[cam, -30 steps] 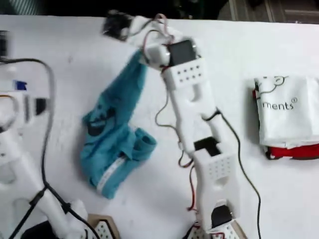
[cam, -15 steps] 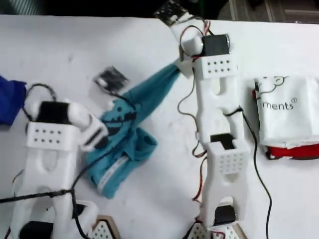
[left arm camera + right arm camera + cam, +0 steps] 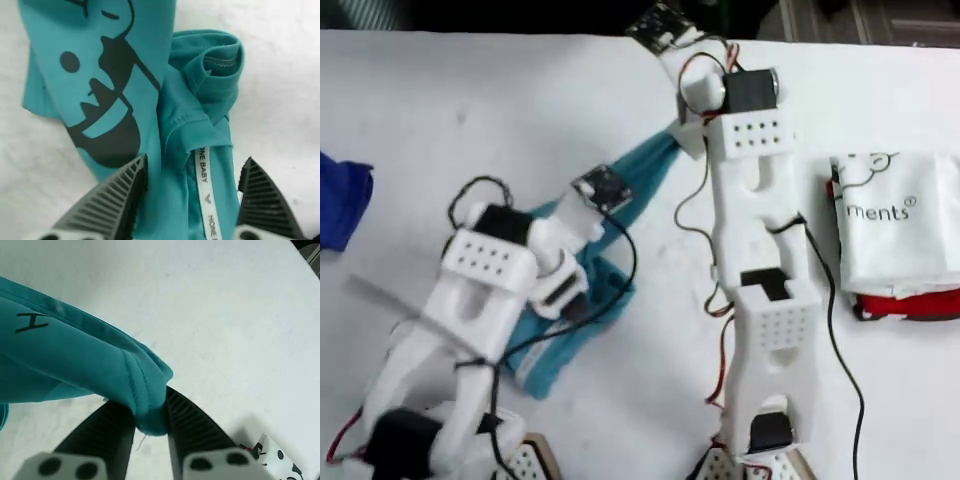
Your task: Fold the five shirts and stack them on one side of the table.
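Note:
A teal shirt [image 3: 638,182] lies crumpled at mid table, with one corner stretched toward the far edge. My right gripper [image 3: 680,132] is shut on that corner; in the right wrist view the fabric [image 3: 70,360] is pinched between the fingers [image 3: 150,412] just above the table. My left gripper [image 3: 575,265] hovers over the bunched part of the shirt. It is open in the left wrist view [image 3: 195,162], with the collar [image 3: 215,60] and neck label [image 3: 204,190] below it. A folded white shirt [image 3: 898,230] lies on a red one [image 3: 910,305] at the right edge.
A dark blue shirt [image 3: 340,200] lies at the table's left edge. The right arm [image 3: 760,300] stretches from the near edge to the far side between the teal shirt and the stack. Loose cables hang off both arms. The white table [image 3: 470,90] is bare in the far left corner.
My left arm has swung in from the left edge to over the teal shirt. My right gripper drew the shirt's corner rightward and slightly toward the near edge, then held still.

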